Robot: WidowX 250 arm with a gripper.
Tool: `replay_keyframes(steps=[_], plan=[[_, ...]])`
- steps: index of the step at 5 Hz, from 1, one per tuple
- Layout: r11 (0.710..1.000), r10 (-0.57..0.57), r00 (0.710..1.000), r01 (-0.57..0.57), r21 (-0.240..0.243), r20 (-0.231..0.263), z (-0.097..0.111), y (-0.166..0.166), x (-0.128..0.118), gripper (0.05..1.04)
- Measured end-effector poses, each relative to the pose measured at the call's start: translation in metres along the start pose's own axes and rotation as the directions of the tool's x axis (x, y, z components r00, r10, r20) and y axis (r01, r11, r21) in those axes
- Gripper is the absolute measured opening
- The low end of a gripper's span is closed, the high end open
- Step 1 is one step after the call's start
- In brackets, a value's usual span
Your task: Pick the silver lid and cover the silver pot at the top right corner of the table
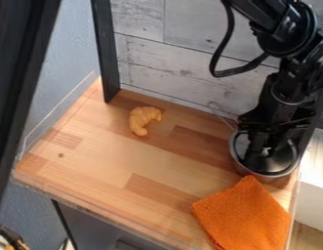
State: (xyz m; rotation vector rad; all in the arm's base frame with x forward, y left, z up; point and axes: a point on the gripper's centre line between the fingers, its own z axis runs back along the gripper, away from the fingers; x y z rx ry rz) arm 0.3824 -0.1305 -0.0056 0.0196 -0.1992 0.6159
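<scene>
In the camera view, the black gripper (261, 146) hung down over the silver pot (239, 162) at the table's (157, 166) far right. The lid (278, 163) lay within the pot's rim, beneath the gripper; how wide the claw stood, or whether it gripped the lid, I could not tell. An orange cloth (245, 217) lay at near right, a croissant (143, 119) at far left.
</scene>
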Motion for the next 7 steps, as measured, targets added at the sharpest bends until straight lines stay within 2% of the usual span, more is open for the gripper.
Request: replay_keyframes(steps=[1, 2, 3, 4, 5, 6, 7], plan=[[1.000, 0.002, 1.000, -0.002, 0.009, -0.004, 0.000, 0.001, 0.000, 0.936], [1.000, 0.003, 1.000, -0.003, 0.016, -0.007, -0.001, 0.002, 0.000, 1.014], [1.000, 0.007, 1.000, -0.007, 0.002, 0.008, 0.011, 0.003, 0.003, 1.007], [0.999, 0.024, 0.999, -0.023, -0.031, 0.029, 0.035, 0.007, 0.010, 1.002], [0.998, 0.036, 0.997, -0.032, -0.058, 0.070, 0.064, 0.014, 0.015, 0.999], [0.996, 0.066, 0.992, -0.060, -0.060, 0.104, 0.083, 0.032, 0.011, 0.999], [0.996, 0.073, 0.992, -0.067, -0.065, 0.107, 0.085, 0.032, 0.012, 0.999]])
